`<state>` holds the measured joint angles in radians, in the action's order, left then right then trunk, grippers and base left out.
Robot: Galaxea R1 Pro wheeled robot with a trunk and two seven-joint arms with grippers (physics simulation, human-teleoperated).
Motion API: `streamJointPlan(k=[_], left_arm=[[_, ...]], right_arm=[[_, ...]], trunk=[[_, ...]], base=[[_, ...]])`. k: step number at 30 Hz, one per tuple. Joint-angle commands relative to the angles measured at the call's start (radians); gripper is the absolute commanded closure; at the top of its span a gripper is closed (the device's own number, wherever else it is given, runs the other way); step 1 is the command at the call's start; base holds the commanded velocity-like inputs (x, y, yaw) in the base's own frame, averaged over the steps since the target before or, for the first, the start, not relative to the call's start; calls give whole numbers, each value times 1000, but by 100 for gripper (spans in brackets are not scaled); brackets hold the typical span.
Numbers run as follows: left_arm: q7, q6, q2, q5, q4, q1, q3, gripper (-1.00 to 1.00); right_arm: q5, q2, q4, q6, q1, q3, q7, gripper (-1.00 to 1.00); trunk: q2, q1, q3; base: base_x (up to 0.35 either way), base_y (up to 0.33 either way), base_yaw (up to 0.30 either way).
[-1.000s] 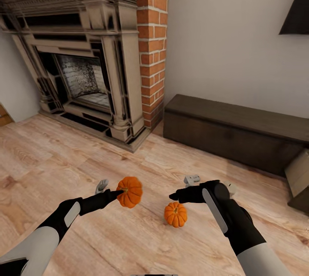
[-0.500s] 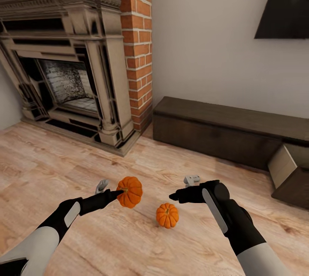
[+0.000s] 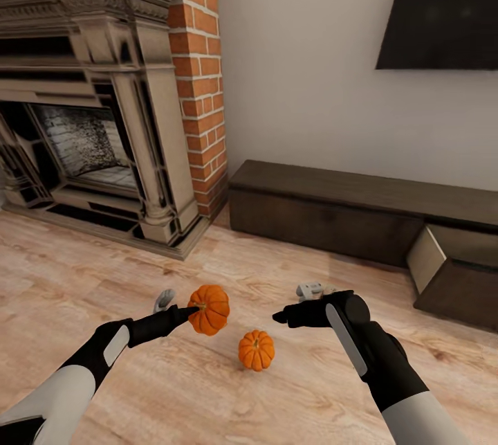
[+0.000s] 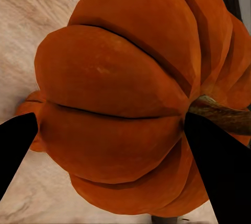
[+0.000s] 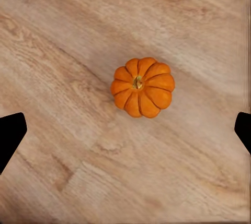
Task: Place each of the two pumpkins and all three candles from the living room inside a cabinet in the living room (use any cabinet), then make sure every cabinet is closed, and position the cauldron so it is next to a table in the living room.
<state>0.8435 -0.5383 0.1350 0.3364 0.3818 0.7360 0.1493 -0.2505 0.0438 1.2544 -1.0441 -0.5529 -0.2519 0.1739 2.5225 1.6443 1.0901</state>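
Note:
My left gripper (image 3: 196, 309) is shut on one orange pumpkin (image 3: 209, 309) and holds it above the wooden floor; close up, this pumpkin (image 4: 125, 104) sits between the dark fingertips (image 4: 214, 161). The second pumpkin (image 3: 256, 350) lies on the floor between my arms, stem up. My right gripper (image 3: 290, 305) hangs open above and just right of it, and the right wrist view shows this pumpkin (image 5: 142, 87) below the spread fingertips (image 5: 10, 132). The long dark cabinet (image 3: 325, 210) stands against the wall ahead, with one panel (image 3: 425, 258) open at its right end.
A stone fireplace (image 3: 83, 126) with a brick column (image 3: 197, 85) stands at the left. A dark screen (image 3: 443, 9) hangs on the wall above the cabinet. Bare wooden floor (image 3: 277, 272) lies between me and the cabinet.
The camera has swung right, so fireplace, cabinet and floor pumpkin have slid left in the picture. Both arms keep their pose, the left still gripping its pumpkin.

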Motion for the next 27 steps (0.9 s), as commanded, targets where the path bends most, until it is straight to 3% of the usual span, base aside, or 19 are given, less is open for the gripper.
streamJointPlan(k=[1, 19, 27], left_arm=[[0, -6, 0, 3, 0, 0, 3, 100], [0, -6, 0, 3, 0, 0, 3, 100], [1, -6, 0, 3, 0, 0, 3, 100]], right_arm=[[2, 1, 0, -3, -1, -2, 3, -100], [2, 1, 1, -3, -1, -3, 4, -100], [2, 1, 0, -3, -1, -1, 4, -100]], trunk=[[0, 0, -1], [0, 0, -26], [0, 0, -32]], base=[[0, 0, -185], [0, 4, -185], [40, 210, -109]])
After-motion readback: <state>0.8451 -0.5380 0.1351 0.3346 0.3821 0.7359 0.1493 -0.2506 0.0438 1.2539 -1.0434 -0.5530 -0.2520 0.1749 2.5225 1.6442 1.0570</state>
